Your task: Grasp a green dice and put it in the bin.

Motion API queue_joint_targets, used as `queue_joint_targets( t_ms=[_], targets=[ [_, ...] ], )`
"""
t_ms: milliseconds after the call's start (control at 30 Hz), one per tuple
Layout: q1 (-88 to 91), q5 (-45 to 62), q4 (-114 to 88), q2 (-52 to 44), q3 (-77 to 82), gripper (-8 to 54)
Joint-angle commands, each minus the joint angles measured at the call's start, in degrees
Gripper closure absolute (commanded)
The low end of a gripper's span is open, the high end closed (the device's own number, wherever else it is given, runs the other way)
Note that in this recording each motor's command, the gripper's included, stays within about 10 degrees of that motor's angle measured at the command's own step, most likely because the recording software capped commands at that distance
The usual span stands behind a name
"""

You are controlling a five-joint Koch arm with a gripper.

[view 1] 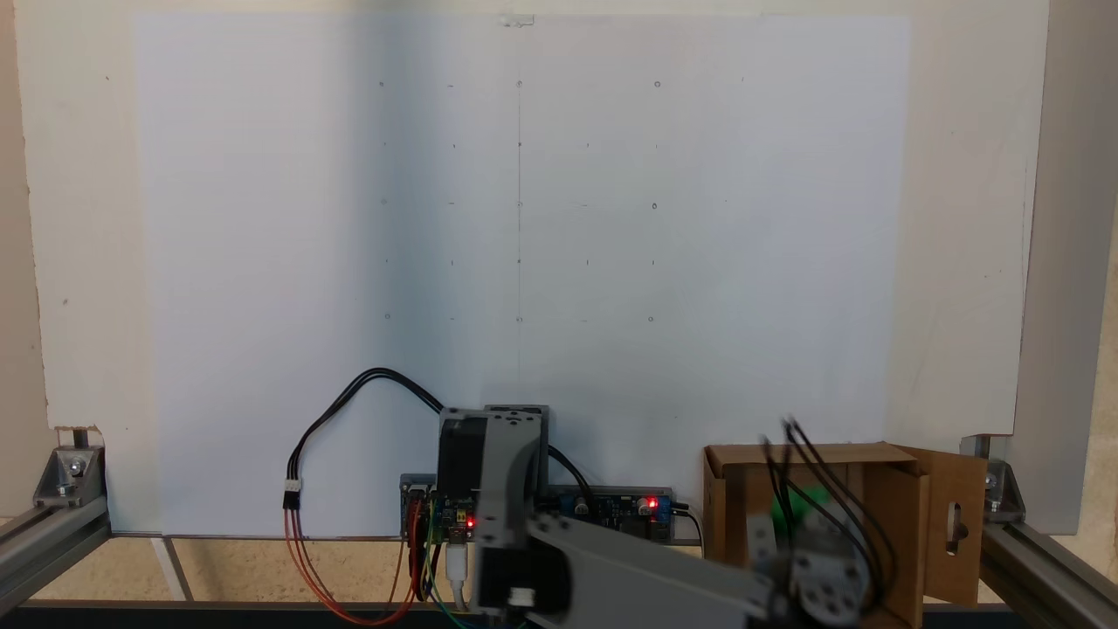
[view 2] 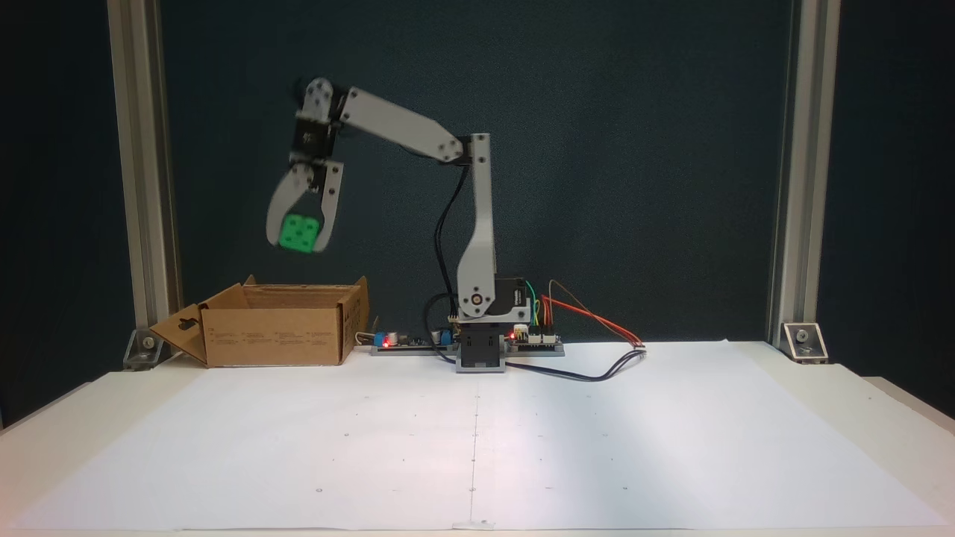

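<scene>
The green dice hangs in the air between my gripper's two fingers, which are shut on it. It is held well above the open top of the bin, a brown cardboard box at the left of a fixed view. From above, a blurred green patch of the dice shows over the bin, with my wrist and cables in front of it. A flap with a slot cut-out stands open at the bin's side.
The arm's base and circuit boards sit beside the bin at the back of the white sheet. Loose wires trail from the base. Aluminium frame posts stand at both sides.
</scene>
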State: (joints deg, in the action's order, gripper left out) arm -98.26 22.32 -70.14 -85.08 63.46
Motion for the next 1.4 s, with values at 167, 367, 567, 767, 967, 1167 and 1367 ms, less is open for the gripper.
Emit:
queue_joint_targets(
  t_ms=[167,367,567,767,967,1167,1367],
  targets=[
    [-11.0,8.7,2.4,11.0,2.8,34.1],
    [-10.7,8.9,11.3,11.2,8.4,34.1],
    [-9.8,8.8,18.6,11.3,8.4,34.1],
    [-8.6,8.8,21.6,11.3,8.5,34.1],
    [-7.5,8.9,23.6,11.3,9.2,3.0],
    [-3.4,8.7,29.7,9.1,9.1,0.2],
    [10.3,3.8,29.7,-5.2,9.1,3.3]
  ],
)
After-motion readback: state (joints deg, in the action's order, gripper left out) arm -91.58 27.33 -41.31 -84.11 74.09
